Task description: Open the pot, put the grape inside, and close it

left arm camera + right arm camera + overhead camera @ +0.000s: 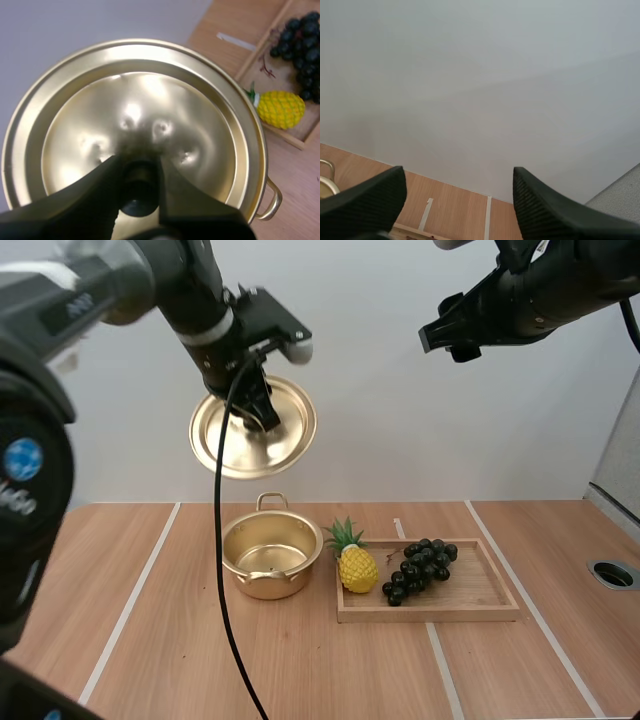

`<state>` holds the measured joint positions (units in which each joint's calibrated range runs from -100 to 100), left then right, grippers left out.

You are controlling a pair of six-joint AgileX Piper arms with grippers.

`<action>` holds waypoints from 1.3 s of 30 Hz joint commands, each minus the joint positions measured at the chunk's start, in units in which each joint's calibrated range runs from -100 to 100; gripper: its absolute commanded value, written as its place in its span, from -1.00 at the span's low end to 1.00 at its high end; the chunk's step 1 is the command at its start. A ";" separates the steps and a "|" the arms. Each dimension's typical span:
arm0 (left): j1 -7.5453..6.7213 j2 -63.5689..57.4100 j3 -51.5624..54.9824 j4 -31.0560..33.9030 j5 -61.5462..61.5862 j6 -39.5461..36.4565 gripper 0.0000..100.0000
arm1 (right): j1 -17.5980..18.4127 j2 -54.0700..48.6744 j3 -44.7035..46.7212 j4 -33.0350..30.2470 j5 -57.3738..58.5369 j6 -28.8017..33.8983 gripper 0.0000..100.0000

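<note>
Pinching the dark round knob (139, 192), my left end effector (140, 164) holds the shiny, dimpled gold lid (150, 100) aloft above the open pot (270, 585), a round brass-coloured pan with loop handles on the wood-grain counter (150, 640). Glossy dark grapes (420, 565) lie in the flat wooden tray (470, 592), with a bumpy yellow pineapple (357, 565) between them and the pot. My right end effector (457, 180) hangs high, fingers wide apart, empty.

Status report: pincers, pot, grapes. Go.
Left pincer shut on lid, held high above open pot. Right pincer open, raised. Grapes on tray beside pineapple; nothing blocking pot.
</note>
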<state>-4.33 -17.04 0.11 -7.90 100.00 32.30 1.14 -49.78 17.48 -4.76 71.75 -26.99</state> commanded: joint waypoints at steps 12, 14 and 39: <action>4.72 -11.84 -25.71 9.11 -17.27 -18.57 -1.00 | -0.18 -0.80 -0.55 4.36 -0.54 1.80 1.00; 6.21 -11.73 -27.93 9.00 -22.79 -20.42 -1.00 | -0.18 -0.80 -0.55 4.37 -0.54 5.73 1.00; 9.23 -9.62 -29.47 9.38 -42.69 -30.33 -1.00 | -0.18 7.09 6.64 -6.88 18.62 32.96 1.00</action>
<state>4.69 -26.51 -28.96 0.78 60.05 2.55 1.14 -44.45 22.18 -7.80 92.18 0.05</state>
